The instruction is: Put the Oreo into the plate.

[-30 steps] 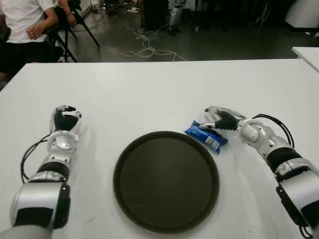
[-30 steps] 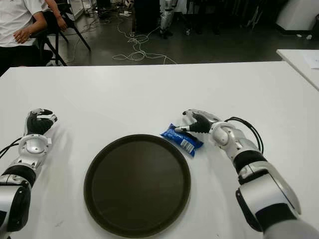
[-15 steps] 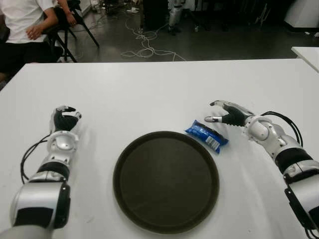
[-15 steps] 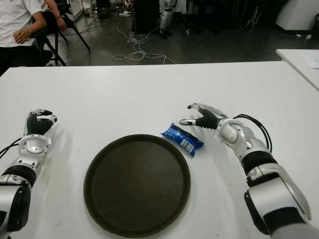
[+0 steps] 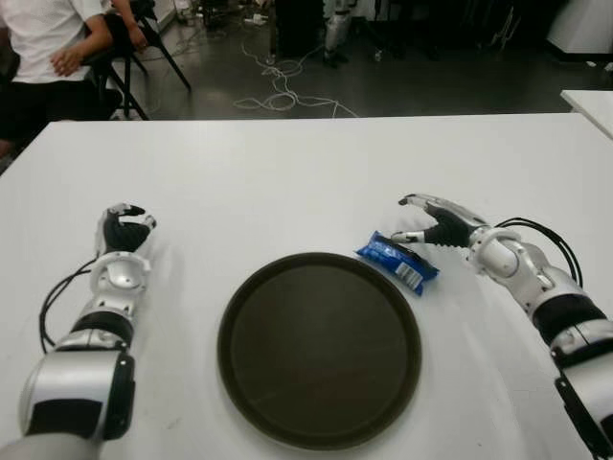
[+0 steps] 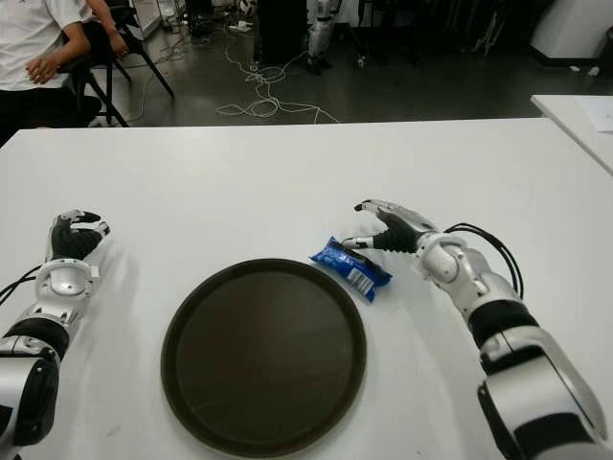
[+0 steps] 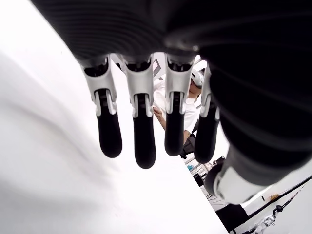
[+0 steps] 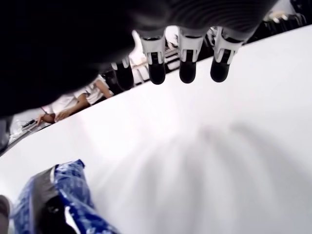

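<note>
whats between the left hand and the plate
Nothing: only bare white table lies between the left hand and the dark plate, clearest in the eye views. The Oreo pack is on the plate's other side.

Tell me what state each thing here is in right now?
Oreo pack: sealed, lying on the table just right of the plate, not held.
Plate: empty.
Right hand: open, fingers spread at the pack's far end.
Left hand: idle, holding nothing, left of the plate.
</note>
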Controlling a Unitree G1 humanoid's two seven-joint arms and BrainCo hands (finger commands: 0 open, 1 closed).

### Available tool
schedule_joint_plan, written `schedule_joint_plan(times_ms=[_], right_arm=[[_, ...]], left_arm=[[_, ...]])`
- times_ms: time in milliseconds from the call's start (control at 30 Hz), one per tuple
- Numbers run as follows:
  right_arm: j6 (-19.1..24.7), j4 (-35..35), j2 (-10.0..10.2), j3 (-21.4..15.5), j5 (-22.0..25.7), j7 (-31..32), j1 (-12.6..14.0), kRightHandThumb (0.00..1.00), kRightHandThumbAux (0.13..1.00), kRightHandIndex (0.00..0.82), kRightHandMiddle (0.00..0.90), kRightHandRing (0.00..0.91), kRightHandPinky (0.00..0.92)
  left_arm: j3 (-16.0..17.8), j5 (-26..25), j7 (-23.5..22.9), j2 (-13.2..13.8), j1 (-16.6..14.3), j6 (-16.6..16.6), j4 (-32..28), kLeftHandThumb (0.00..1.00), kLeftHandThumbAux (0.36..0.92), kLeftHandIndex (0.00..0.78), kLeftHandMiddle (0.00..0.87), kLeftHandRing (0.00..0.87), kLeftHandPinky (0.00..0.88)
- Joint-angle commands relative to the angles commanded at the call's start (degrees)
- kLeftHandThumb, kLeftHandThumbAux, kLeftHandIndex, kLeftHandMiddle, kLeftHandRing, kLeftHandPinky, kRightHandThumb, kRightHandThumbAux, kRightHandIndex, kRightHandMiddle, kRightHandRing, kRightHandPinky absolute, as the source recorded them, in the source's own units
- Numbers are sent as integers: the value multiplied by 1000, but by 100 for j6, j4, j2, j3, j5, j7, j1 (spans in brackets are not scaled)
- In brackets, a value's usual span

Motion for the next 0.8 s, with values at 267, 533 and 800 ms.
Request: schedule_joint_plan(times_ms=[267,533,800], right_arm=[[92,-367,-99,2,-37,50,164,58,325,0,0,0,0],[126,-594,-149,-16,-18,151,273,74,333,0,0,0,0],[353,-888,-164,-17,6,472,448,109,367,0,0,0,6]], left_arm=[[-51,53,49,-5,-5,14,2,676,720,399,285,320,343],[-57,58,73,-12,-5,32,4,672,721,398,282,318,335],[-60,55,93,-18,-10,32,0,673,720,398,283,316,332]])
